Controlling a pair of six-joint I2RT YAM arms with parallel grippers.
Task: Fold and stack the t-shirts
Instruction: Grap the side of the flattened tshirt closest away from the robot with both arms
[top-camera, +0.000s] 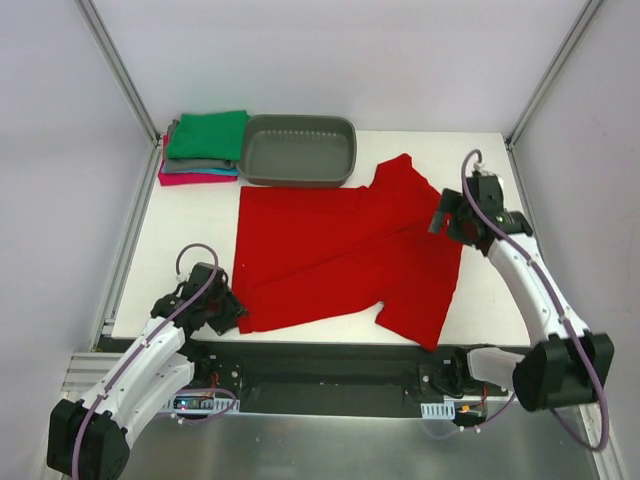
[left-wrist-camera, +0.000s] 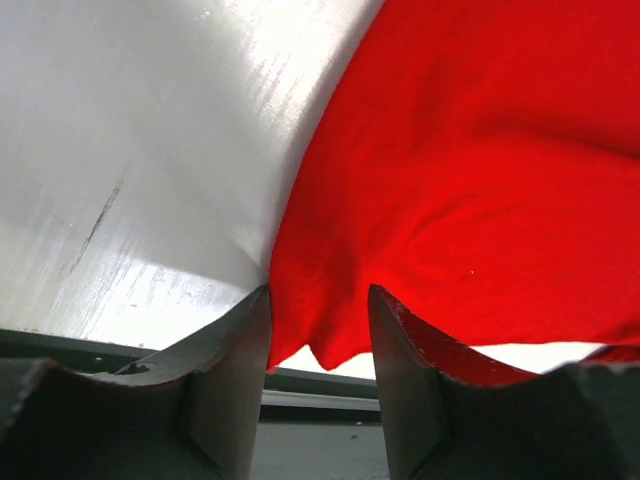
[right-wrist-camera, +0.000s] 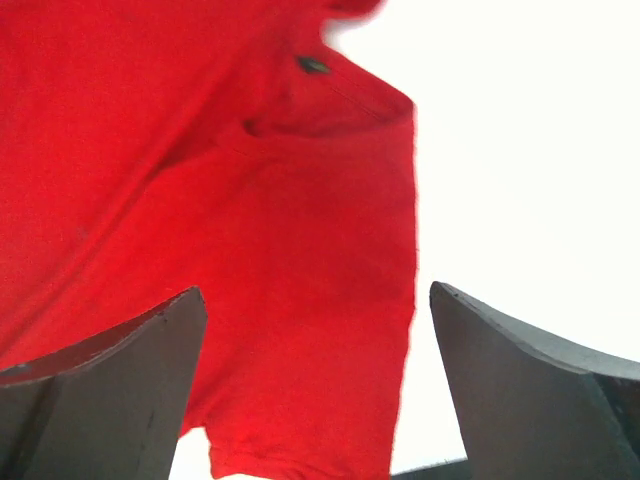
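Observation:
A bright red t-shirt (top-camera: 340, 250) lies spread out and rumpled across the middle of the table. Folded shirts are stacked at the back left, green (top-camera: 207, 135) on top, then grey, teal and magenta (top-camera: 183, 179). My left gripper (top-camera: 232, 311) is low at the red shirt's front left corner. In the left wrist view it (left-wrist-camera: 320, 300) is open, with that corner of the cloth (left-wrist-camera: 330, 320) lying between the jaws. My right gripper (top-camera: 446, 218) hovers over the shirt's right edge. In the right wrist view it (right-wrist-camera: 315, 292) is wide open and empty above the red cloth (right-wrist-camera: 270, 250).
A grey rectangular plastic tub (top-camera: 298, 150) stands at the back, next to the folded stack and touching the red shirt's far edge. The table's front edge (top-camera: 330, 345) runs close to the left gripper. Frame posts rise at the back corners.

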